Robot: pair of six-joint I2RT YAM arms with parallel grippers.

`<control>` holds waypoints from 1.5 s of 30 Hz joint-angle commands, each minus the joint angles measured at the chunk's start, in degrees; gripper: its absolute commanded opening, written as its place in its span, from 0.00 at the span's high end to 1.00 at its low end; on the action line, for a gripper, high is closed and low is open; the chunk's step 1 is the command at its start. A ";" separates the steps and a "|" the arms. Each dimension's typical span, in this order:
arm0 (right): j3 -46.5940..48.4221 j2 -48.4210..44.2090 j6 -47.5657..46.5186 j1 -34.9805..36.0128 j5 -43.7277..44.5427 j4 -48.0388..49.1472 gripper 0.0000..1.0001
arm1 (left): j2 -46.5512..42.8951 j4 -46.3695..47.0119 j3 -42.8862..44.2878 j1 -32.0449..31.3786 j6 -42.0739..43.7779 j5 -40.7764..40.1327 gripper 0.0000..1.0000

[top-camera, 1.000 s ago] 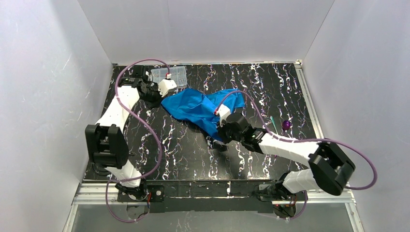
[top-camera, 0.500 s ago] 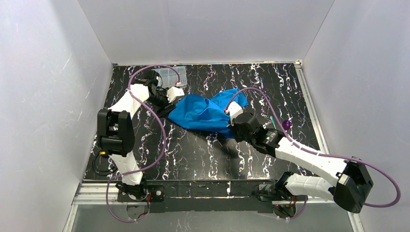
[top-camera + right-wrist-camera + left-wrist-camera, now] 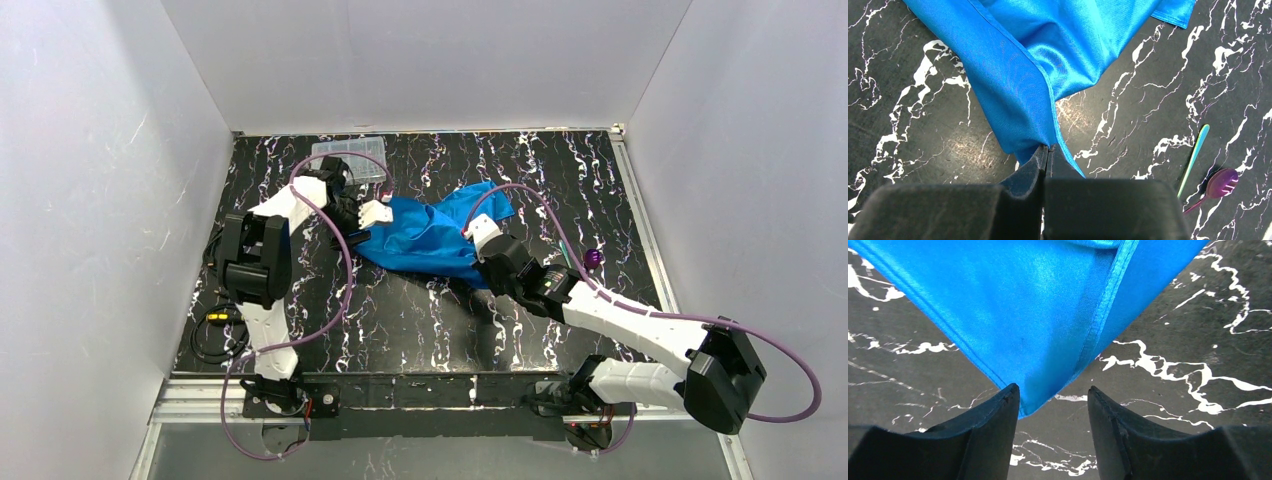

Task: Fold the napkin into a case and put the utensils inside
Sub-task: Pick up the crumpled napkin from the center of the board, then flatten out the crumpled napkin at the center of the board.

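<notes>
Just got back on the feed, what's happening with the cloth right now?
The right gripper is shut on a hemmed edge of the blue napkin, which lies bunched on the table, not yet folded into a case. The left gripper is open, with a corner of the cloth lying between its fingers, not clamped. A purple spoon and a thin green utensil lie on the table beside the napkin, untouched.

No lettering, label, brand mark or number can be read anywhere: not on the bright blue shiny cloth napkin (image 3: pixel 425 238), the black white-veined table (image 3: pixel 400 320), or the clear plastic compartment box (image 3: pixel 352 156) at far left.
</notes>
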 commanded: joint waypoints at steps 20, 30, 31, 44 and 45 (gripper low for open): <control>8.00 -1.12 -6.06 0.14 7.50 2.03 0.99 | -12.51 -0.05 -0.09 -1.15 -6.98 2.91 1.00; 29.80 -6.82 -11.62 0.15 8.87 -6.63 0.99 | -35.76 1.30 13.65 -1.15 -20.08 3.71 1.00; 31.53 -7.33 -11.76 0.17 8.56 -7.99 0.99 | -37.34 2.33 14.61 -1.12 -21.95 3.07 1.00; 53.86 -8.08 -15.29 0.17 4.21 -12.71 0.99 | -43.28 1.22 34.58 -1.32 -31.69 -1.36 1.00; 55.17 -7.34 -15.46 0.18 3.31 -13.68 0.99 | -44.03 0.93 34.13 -1.32 -31.46 -1.19 1.00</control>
